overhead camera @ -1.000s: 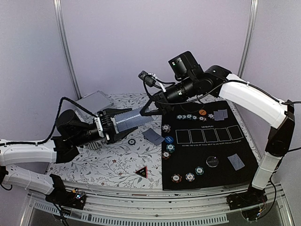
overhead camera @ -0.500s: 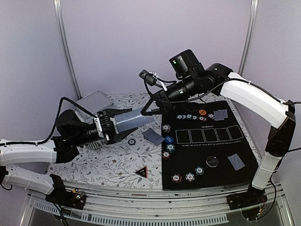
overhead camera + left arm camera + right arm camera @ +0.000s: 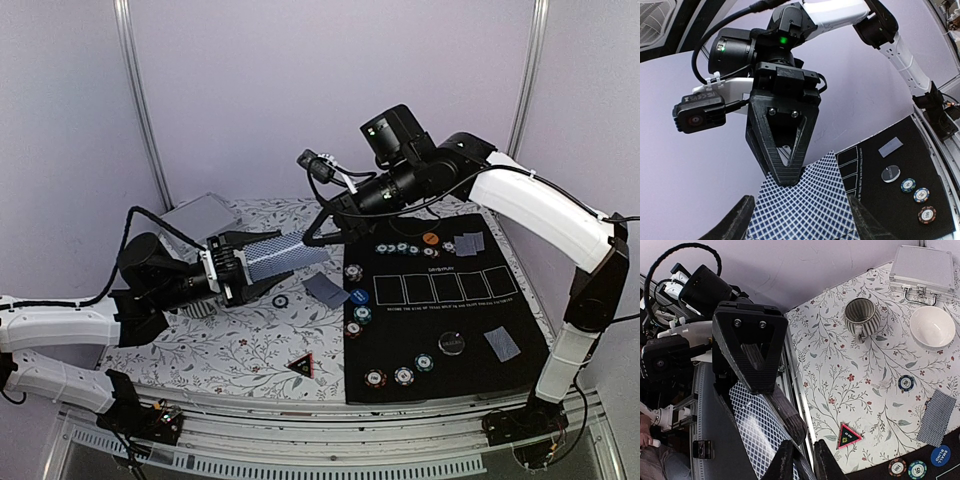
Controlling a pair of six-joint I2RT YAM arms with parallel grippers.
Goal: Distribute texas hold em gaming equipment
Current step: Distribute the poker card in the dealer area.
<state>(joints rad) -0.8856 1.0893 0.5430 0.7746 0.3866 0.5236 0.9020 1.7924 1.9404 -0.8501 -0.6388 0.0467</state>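
Note:
My left gripper (image 3: 258,264) (image 3: 800,222) is shut on a deck of blue crosshatch-backed playing cards (image 3: 280,252) (image 3: 805,200), held flat above the floral cloth. My right gripper (image 3: 318,235) (image 3: 803,460) meets the deck's far end, and one of its fingers (image 3: 785,160) rests on the top card. In the right wrist view its tips stand a sliver apart at the deck (image 3: 752,430) edge; a pinched card does not show. Striped chips (image 3: 400,247), a blue button (image 3: 358,297) and single cards (image 3: 503,344) lie on the black mat (image 3: 440,310).
Two loose cards (image 3: 327,290), one chip (image 3: 283,302) and a triangular token (image 3: 301,366) lie on the cloth. The silver case (image 3: 200,213) stands at the back left. A striped mug (image 3: 861,316) and white bowl (image 3: 932,326) sit near the case.
The right gripper's jaws have parted a little at the deck's end, and that arm has barely shifted. The left arm and its deck have stayed put.

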